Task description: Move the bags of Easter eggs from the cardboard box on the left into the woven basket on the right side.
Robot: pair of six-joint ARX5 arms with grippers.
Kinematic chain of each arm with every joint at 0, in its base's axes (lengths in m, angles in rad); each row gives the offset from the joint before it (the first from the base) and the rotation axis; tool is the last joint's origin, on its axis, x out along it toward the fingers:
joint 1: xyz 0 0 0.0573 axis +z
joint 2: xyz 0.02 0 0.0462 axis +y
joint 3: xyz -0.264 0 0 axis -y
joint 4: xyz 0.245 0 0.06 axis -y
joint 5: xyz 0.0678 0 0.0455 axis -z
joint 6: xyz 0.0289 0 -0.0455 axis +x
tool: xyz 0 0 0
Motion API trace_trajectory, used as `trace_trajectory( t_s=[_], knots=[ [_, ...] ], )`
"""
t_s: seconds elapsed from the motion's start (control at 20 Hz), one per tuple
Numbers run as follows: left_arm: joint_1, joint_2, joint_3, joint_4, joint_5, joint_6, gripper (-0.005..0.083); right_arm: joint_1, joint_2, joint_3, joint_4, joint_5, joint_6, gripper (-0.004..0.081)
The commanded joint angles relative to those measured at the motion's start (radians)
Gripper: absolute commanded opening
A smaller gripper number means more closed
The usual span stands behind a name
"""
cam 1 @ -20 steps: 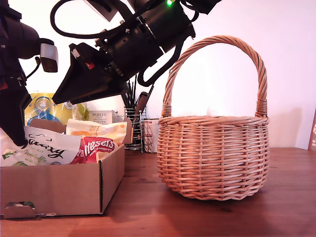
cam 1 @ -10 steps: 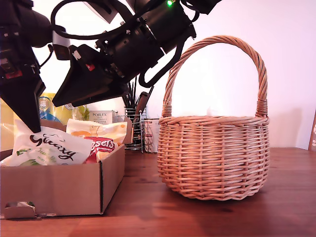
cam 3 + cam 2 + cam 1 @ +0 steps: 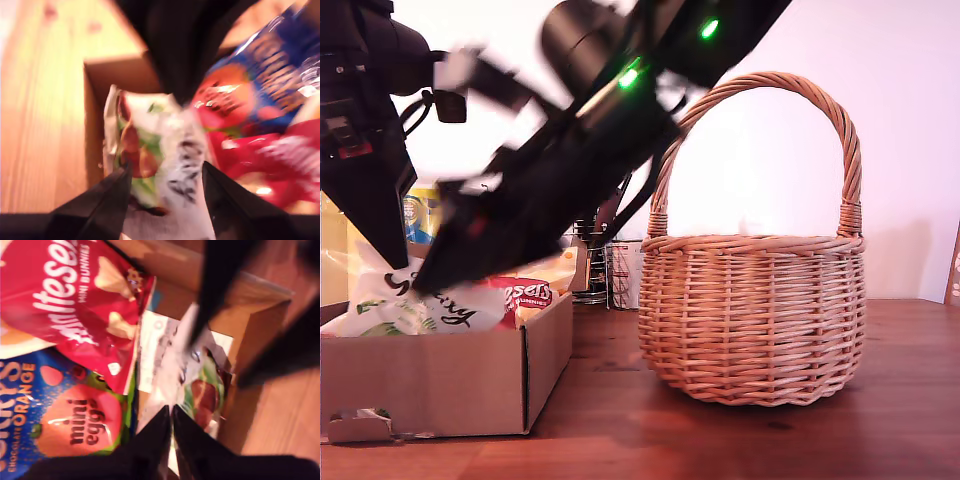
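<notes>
The white Galaxy bag (image 3: 420,305) (image 3: 175,365) (image 3: 170,150) stands raised at the end of the cardboard box (image 3: 430,375) nearest the exterior view's left. My first gripper (image 3: 390,262) (image 3: 171,415) is shut on its edge. My second gripper (image 3: 425,285) (image 3: 166,167), motion-blurred, is open, with one finger on each side of the same bag. The red Maltesers bag (image 3: 525,293) (image 3: 75,295) and the blue Terry's Orange bag (image 3: 55,410) (image 3: 270,65) lie in the box. A cream-yellow bag (image 3: 558,266) peeks out behind them. The woven basket (image 3: 752,320) stands at the exterior view's right; its inside is hidden.
A wire utensil holder (image 3: 610,270) stands behind the gap between box and basket. A yellow-and-blue pack (image 3: 420,215) shows behind the box. The wooden table (image 3: 720,440) runs under everything. The basket's tall handle (image 3: 820,100) arches close to the second arm.
My second arm has swung down fast from above the box to the white bag. My first gripper lifted the bag a little and now holds still.
</notes>
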Motion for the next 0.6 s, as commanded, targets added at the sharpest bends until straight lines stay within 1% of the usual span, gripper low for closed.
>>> trace_trajectory(
  t_s=[0.0,0.05,0.1,0.2,0.35,0.4,0.45,0.55],
  knots=[
    [-0.003,0.004,-0.003,0.028,0.009,-0.007,-0.0021,0.021,0.025,0.037,0.002,0.0,-0.004,0.0411],
    [-0.003,0.004,-0.003,0.049,0.008,-0.01,-0.0021,0.026,0.04,0.053,-0.004,0.001,-0.004,0.0411],
    [-0.003,0.004,-0.003,0.063,-0.002,-0.01,-0.0021,0.028,0.053,0.063,-0.003,0.02,-0.006,0.0411],
    [-0.003,0.004,0.001,0.064,-0.027,-0.033,-0.0021,0.033,0.074,0.072,0.0,0.039,-0.03,0.0411],
    [-0.003,0.004,0.001,0.063,-0.029,-0.037,-0.0021,0.032,0.127,0.101,-0.007,0.052,-0.033,0.0412],
    [-0.003,0.004,0.001,0.063,-0.029,-0.037,-0.0021,0.032,0.148,0.117,-0.018,0.057,-0.035,0.0419],
    [-0.003,0.004,0.001,0.062,-0.029,-0.037,-0.0021,0.032,0.169,0.141,-0.043,0.071,-0.037,0.0445],
    [-0.003,0.004,0.001,0.062,-0.054,-0.042,-0.0021,0.032,0.2,0.192,-0.105,0.104,-0.047,0.047]
  ],
)
